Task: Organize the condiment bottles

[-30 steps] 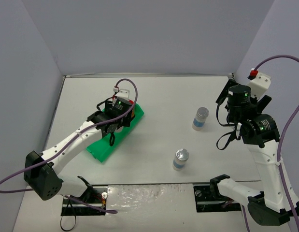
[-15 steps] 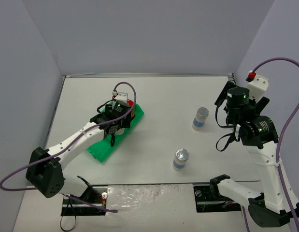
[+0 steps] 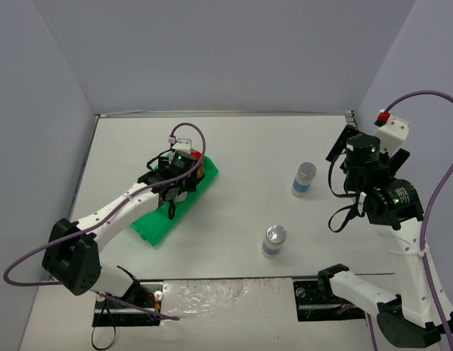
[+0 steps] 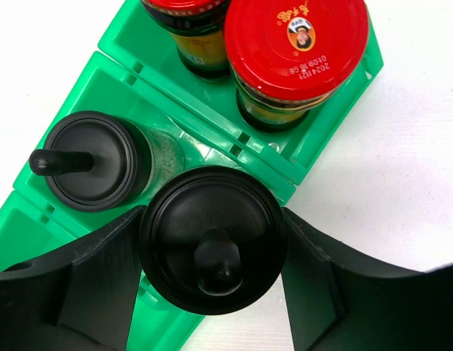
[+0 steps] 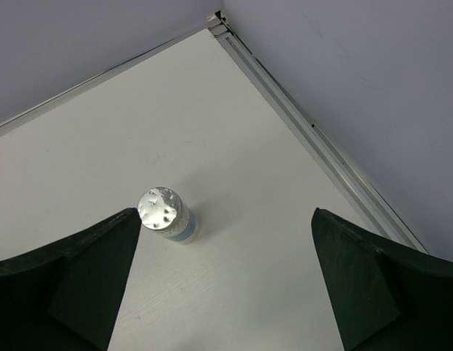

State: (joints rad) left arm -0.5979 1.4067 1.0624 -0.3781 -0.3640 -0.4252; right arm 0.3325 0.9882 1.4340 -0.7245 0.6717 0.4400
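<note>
My left gripper point(image 4: 211, 252) is shut on a black-capped jar point(image 4: 211, 234) and holds it upright at the near right edge of the green tray point(image 4: 138, 88). A second black-capped jar point(image 4: 91, 161) stands in the tray to its left. Two red-capped jars point(image 4: 296, 44) point(image 4: 186, 7) stand in the far compartments. In the top view the left gripper point(image 3: 176, 189) hides most of these. Two silver-capped jars with blue labels point(image 3: 304, 179) point(image 3: 274, 240) stand on the table. My right gripper point(image 5: 226, 219) is open and empty, high above the table, and one silver-capped jar point(image 5: 162, 210) stands below, near its left finger.
The tray point(image 3: 156, 227) lies slantwise at the table's left middle. The table's raised back rim and right rim point(image 5: 321, 142) meet at the far right corner, close to the right gripper point(image 3: 343, 150). Grey walls enclose the table on three sides.
The left arm's elbow has swung a little while its gripper stays over the tray with the jar. The right wrist has shifted slightly to the right.
</note>
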